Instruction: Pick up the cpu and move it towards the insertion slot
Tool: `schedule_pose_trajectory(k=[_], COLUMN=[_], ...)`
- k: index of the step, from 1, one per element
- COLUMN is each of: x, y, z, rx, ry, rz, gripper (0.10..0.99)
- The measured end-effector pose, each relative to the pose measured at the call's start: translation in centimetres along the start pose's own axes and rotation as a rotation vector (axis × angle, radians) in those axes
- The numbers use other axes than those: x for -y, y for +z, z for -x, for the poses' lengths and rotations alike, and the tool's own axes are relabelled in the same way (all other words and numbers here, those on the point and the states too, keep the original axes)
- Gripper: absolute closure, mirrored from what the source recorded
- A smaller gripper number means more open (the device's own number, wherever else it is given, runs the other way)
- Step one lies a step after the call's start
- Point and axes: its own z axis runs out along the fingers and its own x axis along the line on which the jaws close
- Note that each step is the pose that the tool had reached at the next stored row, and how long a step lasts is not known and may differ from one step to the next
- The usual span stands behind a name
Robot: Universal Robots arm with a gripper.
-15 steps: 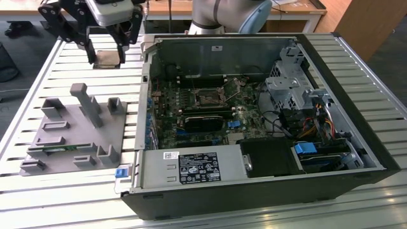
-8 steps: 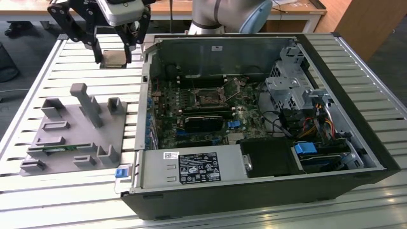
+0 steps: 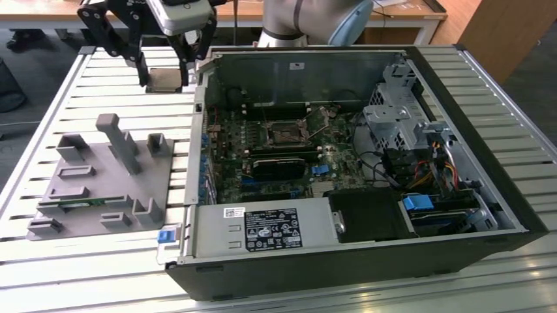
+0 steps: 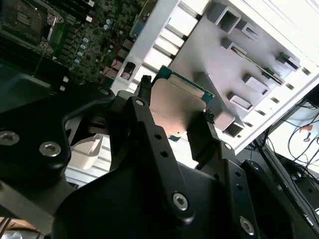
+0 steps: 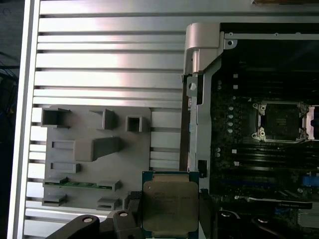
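1. I see a slatted silver metal worktop (image 3: 104,78) carrying an open black computer case (image 3: 487,163).
2. My black claw (image 5: 171,219) clamps the small silvery square cpu (image 5: 171,201), face level, airborne.
3. The metal-framed insertion slot (image 5: 280,121) lies at the cpu's two o'clock in the first wrist view.

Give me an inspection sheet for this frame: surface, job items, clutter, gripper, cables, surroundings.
Surface: slatted metal table, carrying an open computer case.
Job's things: cpu held in the air, beside the case's outer wall; insertion slot on the motherboard is bare, bracket open.
Clutter: grey plastic fixture with a green memory stick lying in one recess.
Gripper: gripper shut on the cpu's edges.
Cables: coloured wire bundle inside the case by the drive bay.
Surroundings: wooden desks behind the table.
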Motion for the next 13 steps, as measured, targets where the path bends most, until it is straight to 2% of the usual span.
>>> schedule_pose_trajectory(k=[13], x=[0.05], y=[-0.26], z=[2.32], rx=[-0.0094], ry=[0.001], rz=[0.000], gripper=[0.545])
